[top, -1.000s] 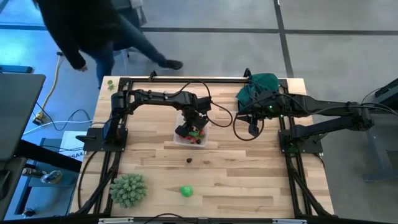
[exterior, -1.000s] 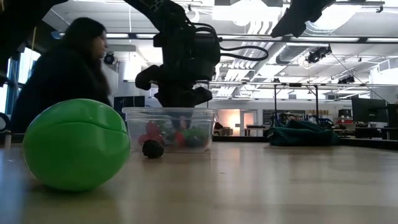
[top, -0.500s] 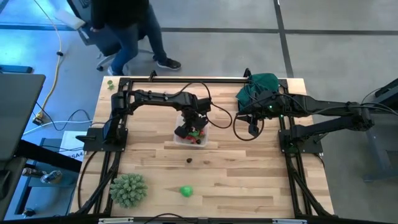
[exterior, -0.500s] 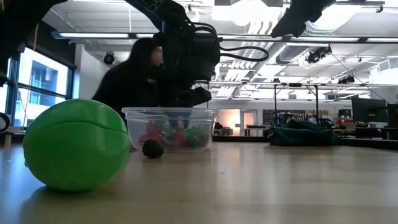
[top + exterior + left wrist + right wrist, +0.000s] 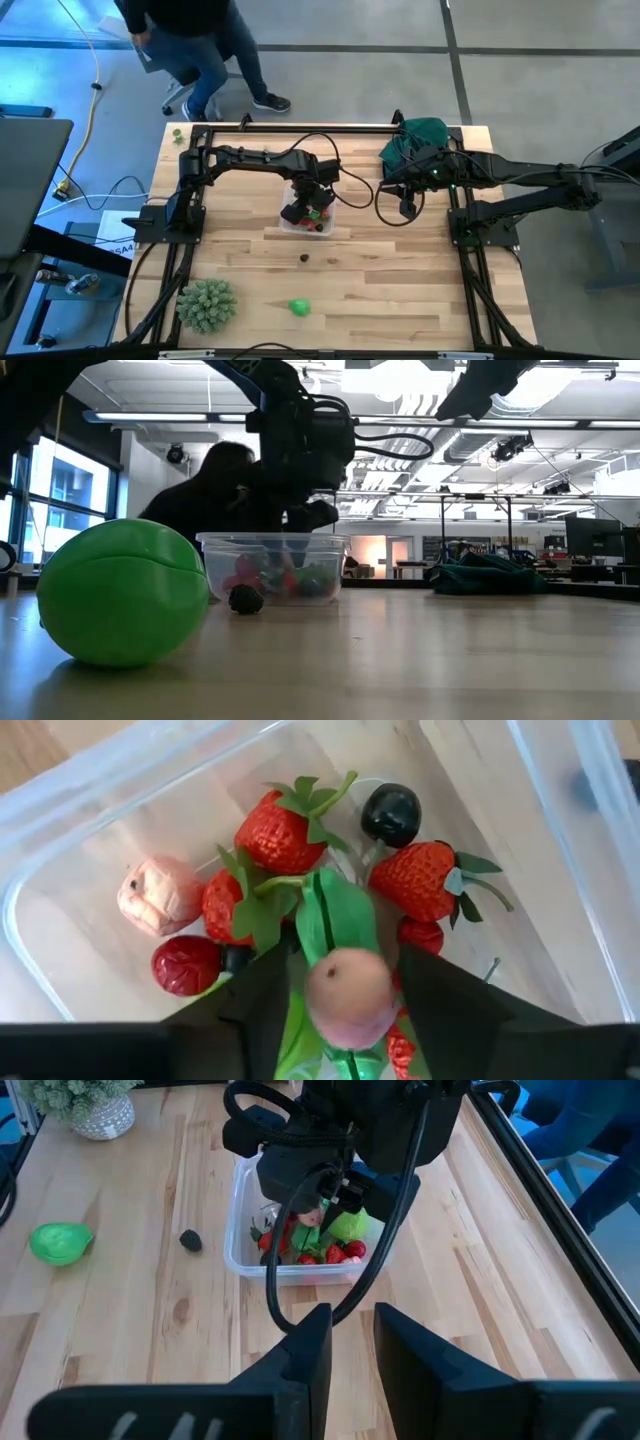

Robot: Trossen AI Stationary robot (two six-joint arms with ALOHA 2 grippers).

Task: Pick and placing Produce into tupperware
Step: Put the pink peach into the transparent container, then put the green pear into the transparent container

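Your left tool hangs over the tupperware at the centre of the high view, fingers parted, a pink piece of produce between them; whether it is gripped is unclear. Strawberries lie beyond. Your right tool, narrow, waits at upper right beside the green cloth.

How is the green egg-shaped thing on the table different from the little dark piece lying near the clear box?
The green piece is bright green and clearly bigger; the dark piece is nearly black and tiny. The green piece lies far from the clear box, near the spiky ball; the dark piece lies just beside it. Both sit loose on the table.
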